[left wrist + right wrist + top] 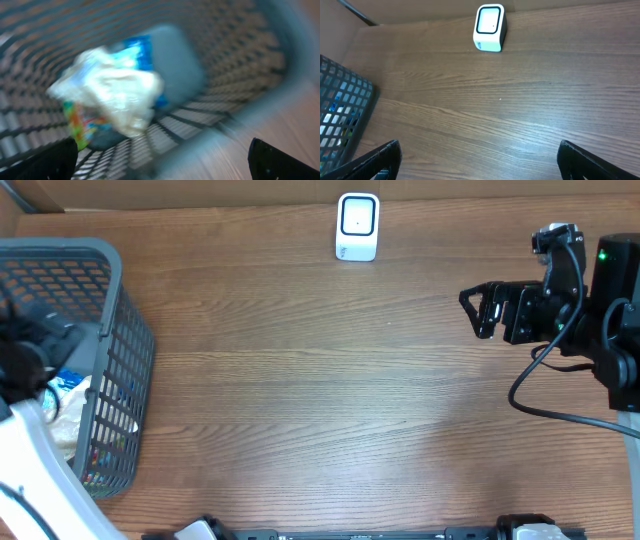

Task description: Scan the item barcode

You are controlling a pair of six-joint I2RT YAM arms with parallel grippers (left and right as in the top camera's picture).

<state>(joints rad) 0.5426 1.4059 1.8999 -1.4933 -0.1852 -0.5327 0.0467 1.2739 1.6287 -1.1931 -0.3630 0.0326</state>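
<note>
Overhead, the left gripper (165,165) hung jaws apart over the basket (120,380) at nine o'clock, white packet (120,95) inside; right gripper (480,162) at three, also apart. Its loose, crumpled wrapping might slip free on lifting.

Brown wood-grain table (320,410), seen from above, grain running left to right. At far edge, near centre: small white barcode scanner (357,226) with dark-rimmed face, standing directly on the wood. At left edge: grey mesh basket (128,370), resting on the tabletop, partly cut off by the frame. Scanner and basket well apart.
</note>
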